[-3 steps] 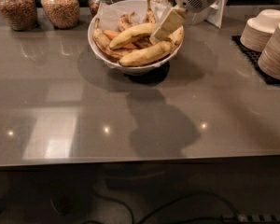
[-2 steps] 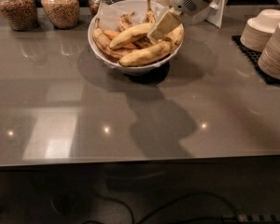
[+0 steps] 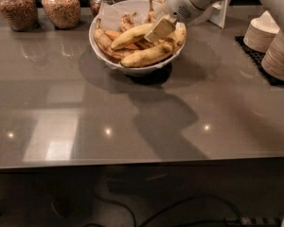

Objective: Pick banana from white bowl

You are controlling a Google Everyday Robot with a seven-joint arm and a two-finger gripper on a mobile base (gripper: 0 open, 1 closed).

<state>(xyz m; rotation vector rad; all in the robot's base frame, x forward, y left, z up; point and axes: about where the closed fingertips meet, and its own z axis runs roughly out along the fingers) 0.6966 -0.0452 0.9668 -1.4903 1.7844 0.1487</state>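
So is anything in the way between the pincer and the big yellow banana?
No, nothing visible. The pincer is right against the banana at its right end, above the white bowl. The other bananas lie beside and under it.

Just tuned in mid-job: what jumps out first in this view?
The white bowl heaped with bananas, at the back of the counter, draws the eye first. The gripper comes in from the upper right, at the right end of the long yellow banana on top. Stacked paper bowls sit at the right edge, jars at the back left.
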